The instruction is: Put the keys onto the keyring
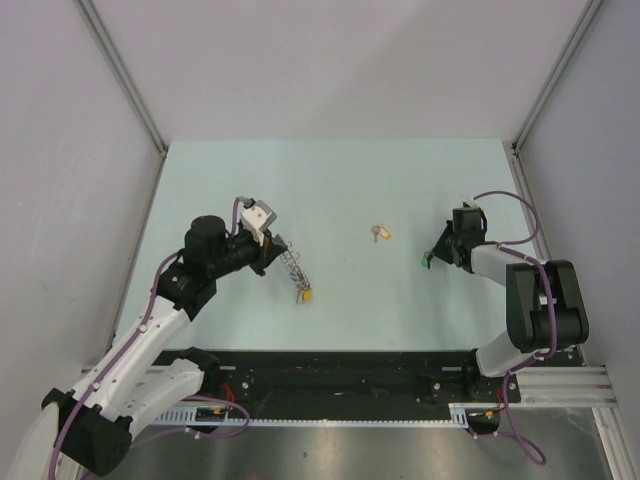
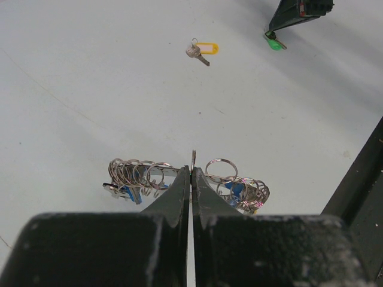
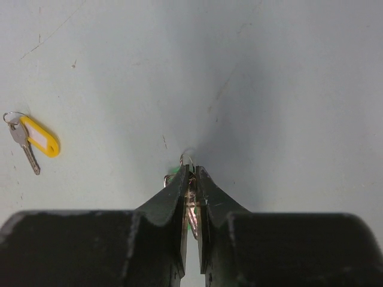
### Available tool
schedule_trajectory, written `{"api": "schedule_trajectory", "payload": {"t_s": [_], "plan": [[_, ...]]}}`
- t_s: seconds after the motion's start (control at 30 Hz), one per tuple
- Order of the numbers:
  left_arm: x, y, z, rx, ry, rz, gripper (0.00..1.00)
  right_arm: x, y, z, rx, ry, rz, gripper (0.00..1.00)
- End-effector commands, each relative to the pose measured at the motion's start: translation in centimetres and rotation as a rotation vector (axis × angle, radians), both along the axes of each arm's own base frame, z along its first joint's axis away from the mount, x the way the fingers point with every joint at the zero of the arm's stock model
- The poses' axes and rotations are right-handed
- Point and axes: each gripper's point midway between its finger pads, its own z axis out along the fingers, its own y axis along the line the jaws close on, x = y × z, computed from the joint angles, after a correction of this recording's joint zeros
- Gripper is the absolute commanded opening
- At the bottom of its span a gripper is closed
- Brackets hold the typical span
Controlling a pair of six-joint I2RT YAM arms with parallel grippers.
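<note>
While the keyring (image 2: 139,177) hangs pinched by its wire in the clenched left gripper (image 2: 191,172), left of the table (image 1: 330,190) centre | green key (image 2: 274,43) — nipped tight in the right gripper (image 3: 190,176), far right | yellow key (image 1: 381,233) — loose on the table between them, touching neither.

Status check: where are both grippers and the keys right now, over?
Left gripper shut on keyring. Right gripper shut on green key. Yellow-tagged key lies loose between the arms. Nothing blocking.
</note>
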Motion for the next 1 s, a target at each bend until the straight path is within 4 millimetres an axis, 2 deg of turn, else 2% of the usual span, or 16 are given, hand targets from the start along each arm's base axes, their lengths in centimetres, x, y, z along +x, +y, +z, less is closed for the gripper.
{"api": "schedule_trajectory", "payload": {"t_s": [0.0, 0.2, 0.33, 0.43, 0.53, 0.6, 0.63, 0.67, 0.7, 0.73, 0.77, 0.8, 0.83, 0.97], "plan": [[0.4, -0.3, 2.2, -0.024, -0.082, -0.022, 0.00, 0.5, -0.1, 0.1, -0.007, -0.023, 0.006, 0.11], [0.4, -0.3, 2.1, -0.023, -0.083, -0.024, 0.00, 0.4, 0.0, 0.4, -0.023, -0.030, 0.023, 0.00], [0.3, -0.5, 2.1, -0.026, -0.080, -0.036, 0.00, 0.5, 0.5, 1.5, -0.058, -0.063, 0.058, 0.00], [0.0, -0.7, 2.2, -0.031, -0.085, -0.059, 0.01, 0.6, 1.5, 3.1, -0.095, -0.114, 0.112, 0.00], [-0.2, -1.0, 2.4, -0.033, -0.094, -0.084, 0.01, 0.4, 3.5, 5.5, -0.155, -0.195, 0.223, 0.00], [-0.8, -1.4, 2.4, -0.041, -0.099, -0.126, 0.00, 0.3, 4.5, 7.9, -0.190, -0.271, 0.276, 0.00], [-1.0, -1.6, 2.5, -0.046, -0.105, -0.144, 0.01, -0.2, 6.1, 8.7, -0.206, -0.300, 0.339, 0.00], [-1.4, -1.9, 2.6, -0.054, -0.106, -0.176, 0.00, -0.4, 6.8, 9.6, -0.240, -0.337, 0.389, 0.00], [-1.7, -2.1, 2.7, -0.054, -0.116, -0.196, 0.00, -0.7, 7.7, 11.5, -0.254, -0.399, 0.430, 0.00], [-1.8, -2.3, 2.7, -0.057, -0.117, -0.215, 0.00, -1.4, 9.4, 12.6, -0.259, -0.442, 0.488, 0.00], [-2.4, -2.6, 2.7, -0.068, -0.116, -0.252, 0.01, -1.8, 10.1, 13.5, -0.288, -0.479, 0.539, 0.00], [-2.8, -2.9, 3.0, -0.076, -0.131, -0.288, 0.00, -2.8, 11.4, 16.3, -0.292, -0.572, 0.591, 0.00], [-3.0, -3.2, 3.0, -0.080, -0.132, -0.310, 0.00, -3.7, 12.8, 17.1, -0.291, -0.606, 0.645, 0.00], [-4.5, -4.5, 3.8, -0.116, -0.149, -0.460, 0.00, -6.8, 15.9, 20.4, -0.350, -0.747, 0.850, 0.00]]}}
